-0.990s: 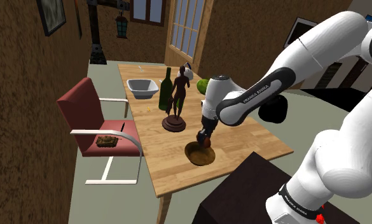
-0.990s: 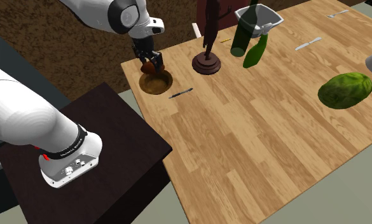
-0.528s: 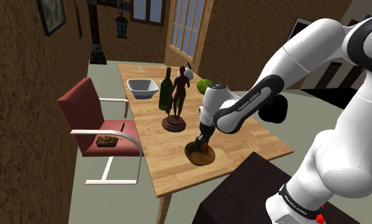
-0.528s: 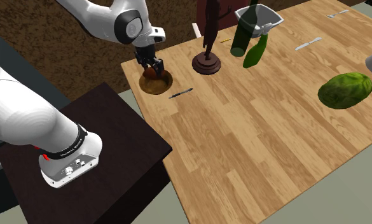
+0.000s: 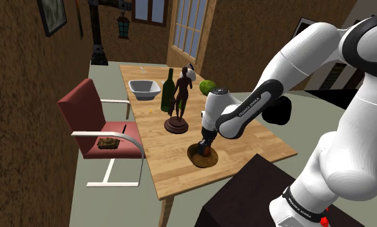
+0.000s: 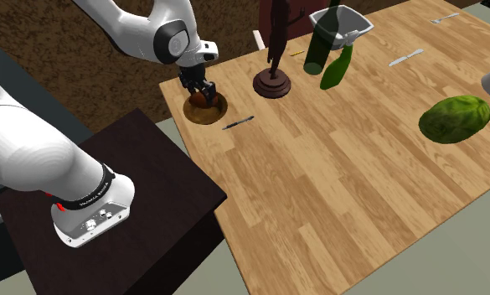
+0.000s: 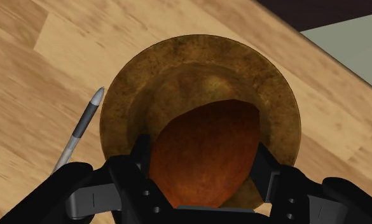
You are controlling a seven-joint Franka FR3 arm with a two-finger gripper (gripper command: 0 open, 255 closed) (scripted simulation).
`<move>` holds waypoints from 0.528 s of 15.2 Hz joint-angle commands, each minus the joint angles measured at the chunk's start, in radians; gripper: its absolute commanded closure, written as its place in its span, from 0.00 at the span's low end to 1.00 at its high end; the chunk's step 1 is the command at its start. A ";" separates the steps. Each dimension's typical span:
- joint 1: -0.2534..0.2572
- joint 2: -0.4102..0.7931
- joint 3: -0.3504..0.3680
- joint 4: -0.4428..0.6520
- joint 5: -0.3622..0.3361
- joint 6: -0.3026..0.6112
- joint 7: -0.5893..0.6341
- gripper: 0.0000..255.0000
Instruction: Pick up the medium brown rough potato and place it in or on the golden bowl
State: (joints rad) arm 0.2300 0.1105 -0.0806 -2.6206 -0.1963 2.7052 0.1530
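Gripper (image 6: 200,89) clamped on the reddish-brown potato (image 7: 203,149), one finger on each side. It hangs low over the golden-brown bowl (image 7: 124,102); can't tell if the potato touches the bottom. The bowl sits near the table (image 6: 335,168) corner by the stand, pen (image 7: 79,130) just beside it. Risk: the potato sits off-centre toward the rim, so releasing here could roll it out or nudge the bowl toward the edge

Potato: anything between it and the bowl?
Nothing visible. The pincer clasps the potato right over the bowl hollow. The pen lies beside the bowl, outside its rim, off the path.
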 commanded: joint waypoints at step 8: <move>0.001 -0.038 0.003 0.000 0.008 -0.038 -0.005 0.00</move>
State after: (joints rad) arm 0.2313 0.0928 -0.0787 -2.6222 -0.1932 2.6894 0.1519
